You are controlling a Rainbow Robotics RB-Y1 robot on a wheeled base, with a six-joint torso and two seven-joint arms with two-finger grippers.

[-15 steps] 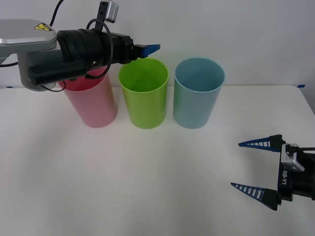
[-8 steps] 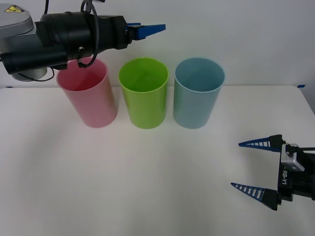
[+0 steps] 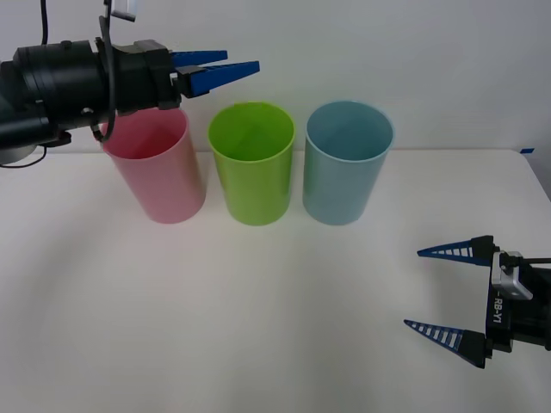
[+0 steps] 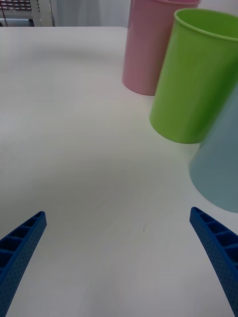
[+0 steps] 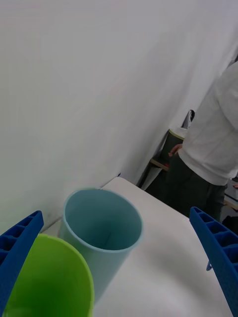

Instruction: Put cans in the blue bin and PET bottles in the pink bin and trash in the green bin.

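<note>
- The left arm enters from the front view's left edge, cut off there; its black wrist body hides part of the rim of the pink bin (image 3: 159, 176), and the pink bin's inside is partly screened
- The left gripper (image 3: 225, 69) hangs in the air above the bins, over the gap between the pink bin and the green bin (image 3: 252, 163); its two blue ribbed fingers (image 3: 219, 76) stand apart with nothing between them, so the claw is released
- The right gripper (image 3: 441, 292) sits low at the table's near right, well apart from the bins; its body is cut off by the frame edge; its two fingers are spread wide and hold nothing
- Three bins stand upright in one row on the white table (image 3: 258, 327): one pink, one green, one blue bin (image 3: 346, 163), left to right, each just beside the next; whether neighbours touch cannot be told
- In the right wrist view the blue bin is cropped at the edge, and the pink bin's top is cut off
- The visible parts of the green and blue interiors show bare walls; their floors are hard to make out, so whether the trash lies inside cannot be told
</note>
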